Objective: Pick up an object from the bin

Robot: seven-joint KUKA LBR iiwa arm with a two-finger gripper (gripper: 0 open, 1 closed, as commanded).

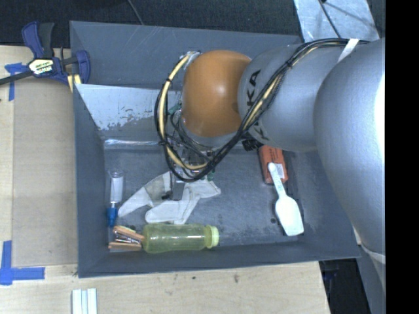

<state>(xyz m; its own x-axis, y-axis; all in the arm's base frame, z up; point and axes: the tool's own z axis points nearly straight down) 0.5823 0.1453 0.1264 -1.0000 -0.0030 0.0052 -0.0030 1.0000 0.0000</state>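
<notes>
My gripper [172, 186] reaches down from under the arm's orange dome at the middle of the bin, its tip right at the upper edge of a crumpled white cloth [171, 205]. A yellow-green clear bottle [180, 237] lies on its side just in front of the cloth, along the bin's near wall. Left of the cloth lies a small clear vial with a blue cap [116, 193]. Most of the gripper is hidden by the dome and cables.
A brown bundle [125, 239] lies at the bottle's left end in the near left corner. A white spatula-like tool [287, 211] lies partly over an orange-red object at the right side. The arm covers the bin's back right.
</notes>
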